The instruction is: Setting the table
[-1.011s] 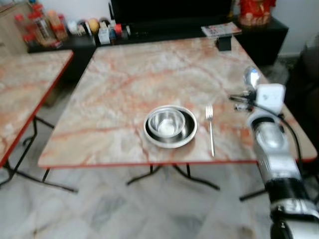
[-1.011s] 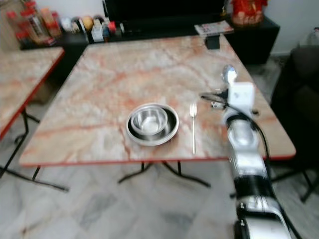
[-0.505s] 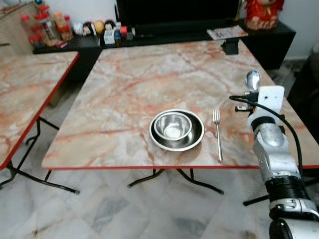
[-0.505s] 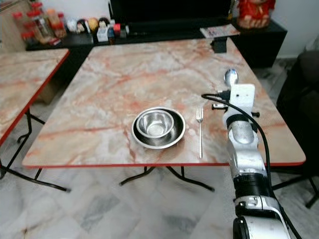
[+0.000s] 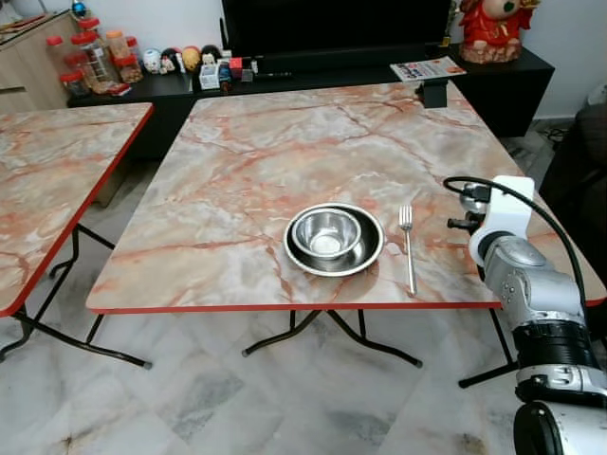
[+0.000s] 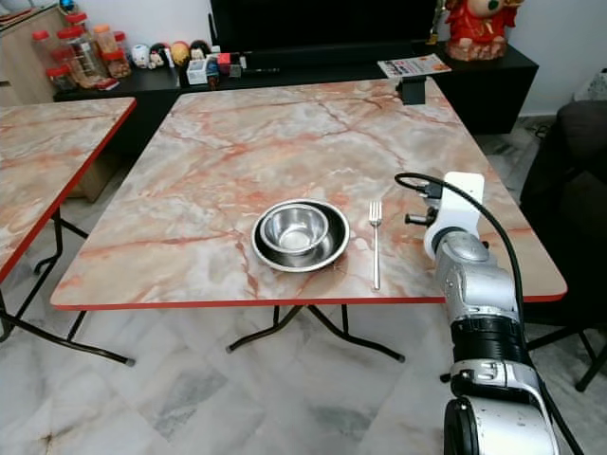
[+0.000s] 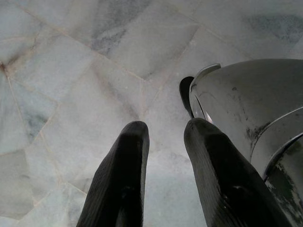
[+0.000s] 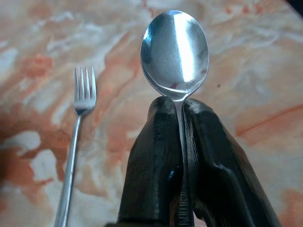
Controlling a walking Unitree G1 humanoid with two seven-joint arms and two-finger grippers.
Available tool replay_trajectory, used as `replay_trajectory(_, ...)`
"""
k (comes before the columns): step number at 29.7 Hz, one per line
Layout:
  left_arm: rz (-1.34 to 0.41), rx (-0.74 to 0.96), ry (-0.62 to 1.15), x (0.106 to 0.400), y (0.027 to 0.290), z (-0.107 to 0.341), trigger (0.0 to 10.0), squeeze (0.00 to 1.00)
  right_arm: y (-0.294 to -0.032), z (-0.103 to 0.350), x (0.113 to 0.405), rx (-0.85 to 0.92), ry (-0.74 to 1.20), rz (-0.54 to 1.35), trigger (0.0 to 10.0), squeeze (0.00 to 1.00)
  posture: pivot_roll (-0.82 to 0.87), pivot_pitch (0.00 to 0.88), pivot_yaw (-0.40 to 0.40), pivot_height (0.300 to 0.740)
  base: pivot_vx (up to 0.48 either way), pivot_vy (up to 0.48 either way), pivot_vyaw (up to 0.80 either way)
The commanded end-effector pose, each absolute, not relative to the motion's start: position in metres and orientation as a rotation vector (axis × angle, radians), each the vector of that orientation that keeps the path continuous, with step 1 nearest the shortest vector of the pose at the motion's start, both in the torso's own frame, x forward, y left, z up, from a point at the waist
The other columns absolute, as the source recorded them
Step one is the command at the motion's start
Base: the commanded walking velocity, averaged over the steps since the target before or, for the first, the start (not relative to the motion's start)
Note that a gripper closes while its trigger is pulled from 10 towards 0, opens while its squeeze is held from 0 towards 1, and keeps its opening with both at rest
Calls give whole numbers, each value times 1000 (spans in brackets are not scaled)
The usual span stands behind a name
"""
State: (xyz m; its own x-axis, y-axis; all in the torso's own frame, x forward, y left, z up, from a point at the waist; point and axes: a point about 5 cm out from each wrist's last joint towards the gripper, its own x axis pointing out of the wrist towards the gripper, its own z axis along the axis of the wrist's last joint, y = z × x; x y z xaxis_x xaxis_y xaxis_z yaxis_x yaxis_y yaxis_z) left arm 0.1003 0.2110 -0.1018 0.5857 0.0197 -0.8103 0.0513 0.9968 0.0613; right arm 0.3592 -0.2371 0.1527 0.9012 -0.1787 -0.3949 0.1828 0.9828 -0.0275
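Spoon [image 8: 175, 52] pinched in right claw [image 8: 177, 106], fork [image 8: 75, 137] beside

You're looking at a marble-patterned counter [image 5: 285, 152] with red edging on black folding legs, a second matching one [image 5: 47, 180] to the left, pale marble floor tiles [image 5: 237, 398], and a black low cabinet [image 5: 313, 71] along the white wall [image 5: 171, 19]

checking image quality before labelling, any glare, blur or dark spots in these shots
Right wrist view: bright glare streak on the spoon bowl; fork slightly soft. Left wrist view: the left gripper fingers are dark, floor evenly lit. Eye views: sharp, soft sheen on the steel bowl.
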Motion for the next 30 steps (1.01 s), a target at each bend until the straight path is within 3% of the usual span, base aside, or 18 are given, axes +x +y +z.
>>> replay_trajectory(1,-17,83,965,97,213,-103,10000,0,-231,157,359,1,410,-141,10000,0,-146,110,69,736,0,0,0)
replay_trajectory(15,-15,80,972,94,213,-103,10000,0,-220,148,353,-26,456,-54,10000,0,-143,120,69,736,0,0,0)
replay_trajectory(30,-16,78,971,95,213,-103,10000,0,-233,143,351,-29,439,-153,10000,0,-139,111,65,736,0,0,0)
